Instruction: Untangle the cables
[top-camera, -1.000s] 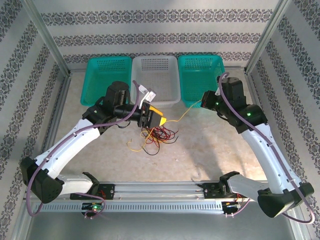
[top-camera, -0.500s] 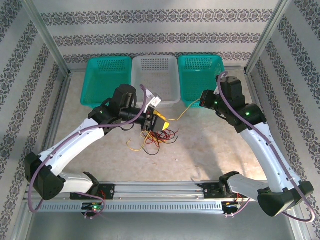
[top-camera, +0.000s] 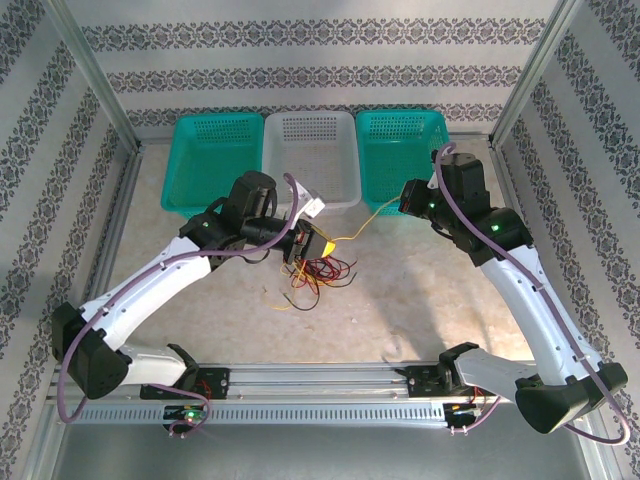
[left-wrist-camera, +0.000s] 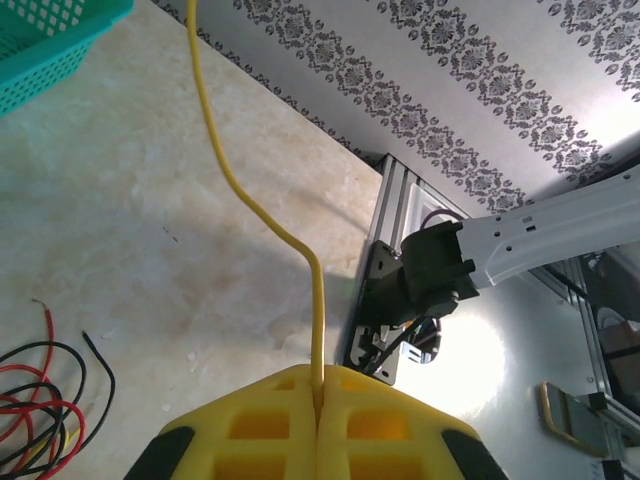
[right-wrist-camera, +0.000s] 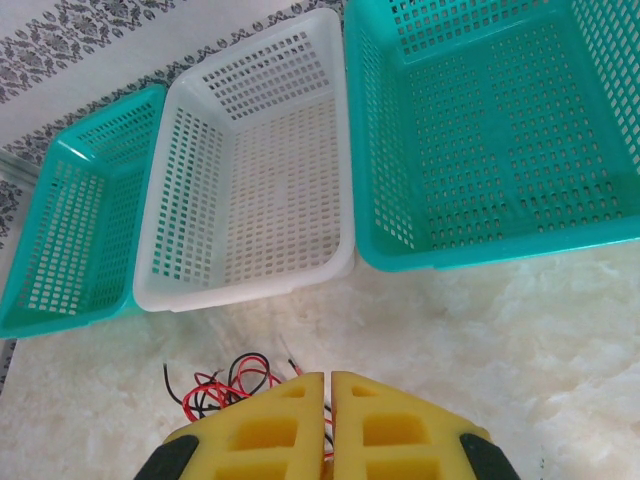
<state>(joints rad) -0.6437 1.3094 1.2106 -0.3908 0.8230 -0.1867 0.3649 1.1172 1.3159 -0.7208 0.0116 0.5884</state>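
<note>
Two ends of one thin yellow flexible wire (top-camera: 365, 222) are being gripped here. The left gripper (top-camera: 308, 243) is clenched right on it, which is plain in its wrist view. The right gripper (top-camera: 405, 203) has its yellow pads pressed together where the wire ends, so it's presumably pinched there too. The wire is held up off the beige marbled table (top-camera: 430, 300) between them, probably so it can be slid free of the loose tangle of thin red and black wires (top-camera: 322, 271) lying just below the left gripper. A white perforated plastic basket (top-camera: 312, 190) and two teal ones are sat along the far edge. Compared with a second ago, the left arm has been swung in a bit, and the yellow tail on the table has been drawn closer to the pile. The right arm has hardly been moved.
</note>
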